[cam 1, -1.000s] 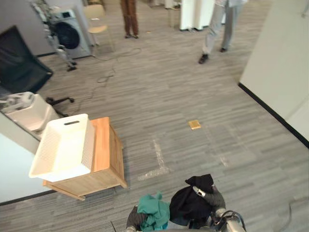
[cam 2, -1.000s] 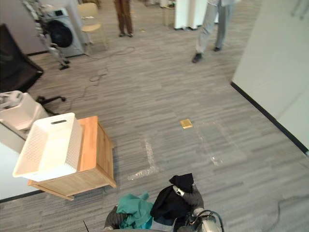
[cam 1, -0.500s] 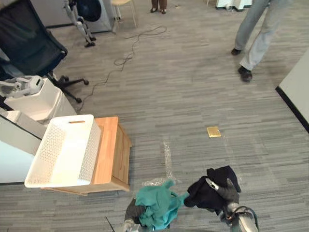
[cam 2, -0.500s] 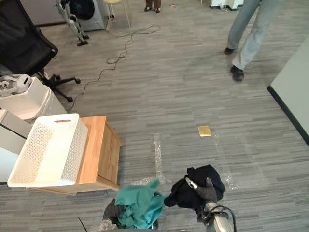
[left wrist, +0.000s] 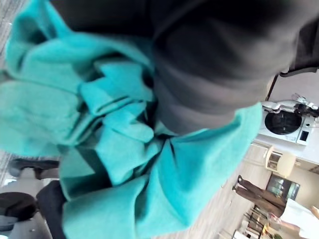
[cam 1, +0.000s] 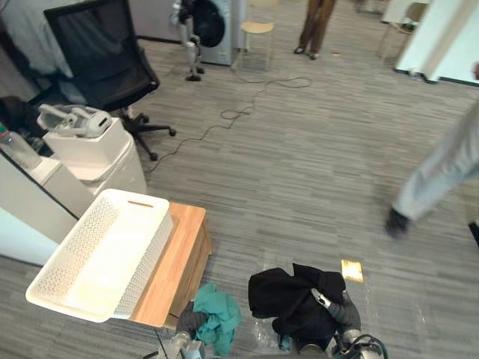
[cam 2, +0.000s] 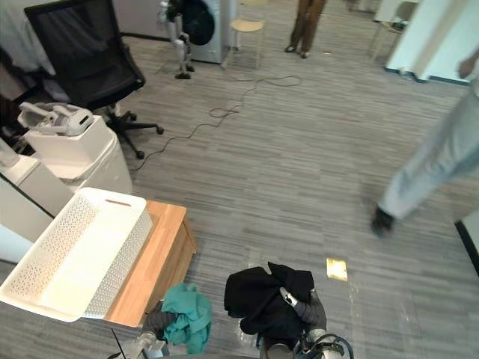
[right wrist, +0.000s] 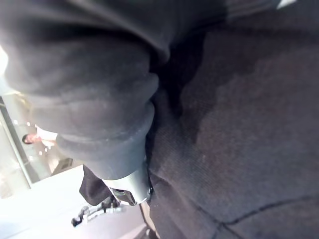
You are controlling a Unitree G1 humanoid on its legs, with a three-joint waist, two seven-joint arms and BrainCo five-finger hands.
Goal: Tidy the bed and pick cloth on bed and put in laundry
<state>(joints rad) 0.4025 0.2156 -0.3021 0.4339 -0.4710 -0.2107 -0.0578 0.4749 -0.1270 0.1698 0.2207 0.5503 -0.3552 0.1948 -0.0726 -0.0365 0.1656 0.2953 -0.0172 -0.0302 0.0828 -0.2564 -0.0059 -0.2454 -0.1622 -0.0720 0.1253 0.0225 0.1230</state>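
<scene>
So the basket [cam 1: 101,254] is sitting on the wooden surface [cam 1: 183,258] and covering most of it, leaving a bare strip of wood along the side toward the hands. Beyond the basket a white cabinet [cam 1: 93,149] and a black chair [cam 1: 105,60] are crowding in, so it's looking tight over there. Right of the basket the floor [cam 1: 299,172] is lying wide open. There's a cable [cam 1: 254,97] trailing far off toward the washer [cam 1: 213,22], a yellow tag [cam 1: 352,270], and a person [cam 1: 441,176] walking across, well to the right.

The left hand [cam 1: 187,323] is hanging just off the surface's near corner with the teal cloth [cam 1: 218,318] bunched all over it. Its fingers are buried in there, so I can't tell how they're set. The right hand [cam 1: 343,310] is farther right of the basket, with the black cloth [cam 1: 288,299] heaped on it. One of its fingers [cam 1: 322,299] is curling over the cloth and gripping it.

Versus half a second ago, the whole view is swinging round (the camera, not the stuff). The chair and cabinet are now looming behind the basket, which is showing at an angle. Both cloths are still riding in the same hands. A sliver of floor is now showing between them where they were touching, and the person is stepping nearer the tag.
</scene>
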